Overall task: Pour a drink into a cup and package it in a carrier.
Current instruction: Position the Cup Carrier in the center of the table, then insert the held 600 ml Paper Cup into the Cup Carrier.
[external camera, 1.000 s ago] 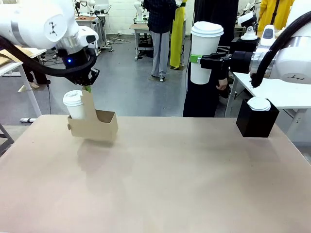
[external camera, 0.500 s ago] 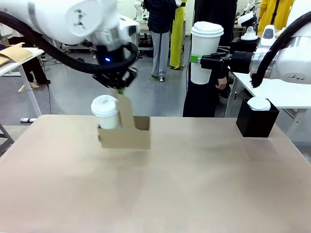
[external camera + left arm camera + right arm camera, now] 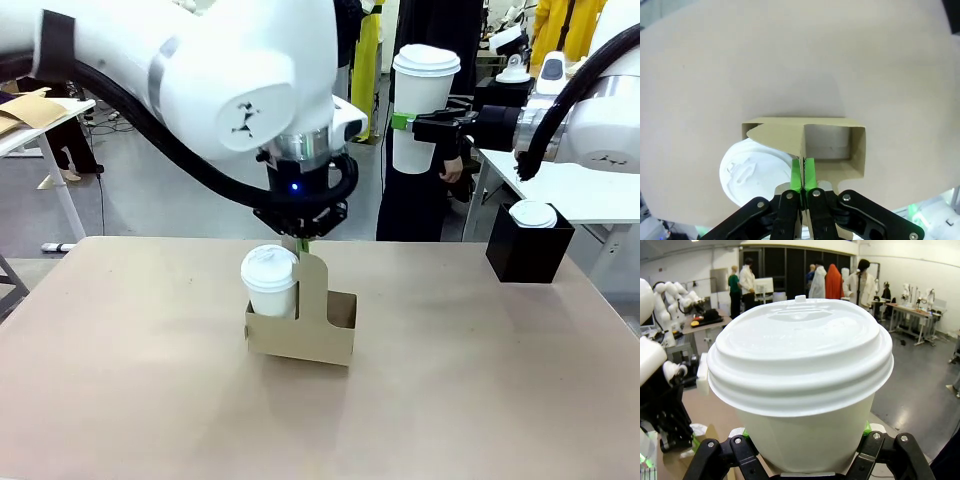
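Note:
The brown cardboard carrier (image 3: 312, 338) hangs low over the middle of the table. My left gripper (image 3: 302, 243) is shut on its upright centre handle. In the left wrist view the green pads (image 3: 796, 174) of the left gripper (image 3: 802, 176) pinch that handle above the carrier (image 3: 832, 131). A white lidded cup (image 3: 270, 282) (image 3: 747, 172) sits in one hole; the other hole is empty. My right gripper (image 3: 412, 122) (image 3: 806, 431) holds the tall white cup (image 3: 424, 105) (image 3: 800, 365) upright, high at the back right. The drink is out of view.
A black box topped with a white lid (image 3: 528, 245) stands at the table's far right corner. A person in dark clothes (image 3: 415, 205) stands behind the far edge, just beyond the raised cup. The tan tabletop (image 3: 150, 400) has free room in front and to the left.
My left arm has carried the carrier with its cup from the far left to the table's middle and lowered it. The right arm and its cup have stayed still.

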Action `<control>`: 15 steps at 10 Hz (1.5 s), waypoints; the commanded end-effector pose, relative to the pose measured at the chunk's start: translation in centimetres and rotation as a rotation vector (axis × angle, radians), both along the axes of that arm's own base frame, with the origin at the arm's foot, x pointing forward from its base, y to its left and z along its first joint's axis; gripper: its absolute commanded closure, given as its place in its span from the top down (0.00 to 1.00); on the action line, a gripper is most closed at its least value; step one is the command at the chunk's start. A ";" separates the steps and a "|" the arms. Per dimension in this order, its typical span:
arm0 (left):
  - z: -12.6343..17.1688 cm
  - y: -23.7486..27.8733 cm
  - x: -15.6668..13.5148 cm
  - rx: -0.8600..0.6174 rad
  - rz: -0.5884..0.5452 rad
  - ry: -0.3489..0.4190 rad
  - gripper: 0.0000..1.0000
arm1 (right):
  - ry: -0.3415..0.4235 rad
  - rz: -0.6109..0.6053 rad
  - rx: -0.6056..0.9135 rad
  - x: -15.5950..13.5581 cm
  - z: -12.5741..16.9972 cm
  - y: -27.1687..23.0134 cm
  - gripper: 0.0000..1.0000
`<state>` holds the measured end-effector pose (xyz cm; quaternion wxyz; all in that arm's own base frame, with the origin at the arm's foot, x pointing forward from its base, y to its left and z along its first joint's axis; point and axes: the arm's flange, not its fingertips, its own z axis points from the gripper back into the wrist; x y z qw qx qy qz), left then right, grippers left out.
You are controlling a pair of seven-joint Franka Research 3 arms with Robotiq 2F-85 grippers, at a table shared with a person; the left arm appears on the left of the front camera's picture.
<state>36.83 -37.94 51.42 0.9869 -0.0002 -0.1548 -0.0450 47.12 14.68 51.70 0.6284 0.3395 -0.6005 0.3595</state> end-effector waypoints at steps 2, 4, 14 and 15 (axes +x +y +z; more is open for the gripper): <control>-0.7 -1.3 -1.1 0.009 0.030 -0.043 0.02 | -0.012 -0.004 -0.004 0.0 0.4 0.2 0.81; -1.6 -1.9 -1.2 0.000 0.041 -0.021 0.02 | -0.012 -0.004 -0.004 0.0 0.4 0.2 0.81; -2.4 -2.1 -0.9 -0.007 0.030 0.015 0.02 | -0.012 -0.004 -0.004 0.0 0.4 0.2 0.81; -2.4 -2.1 -0.9 -0.007 0.030 0.015 0.02 | -0.012 -0.004 -0.004 0.0 0.4 0.2 0.81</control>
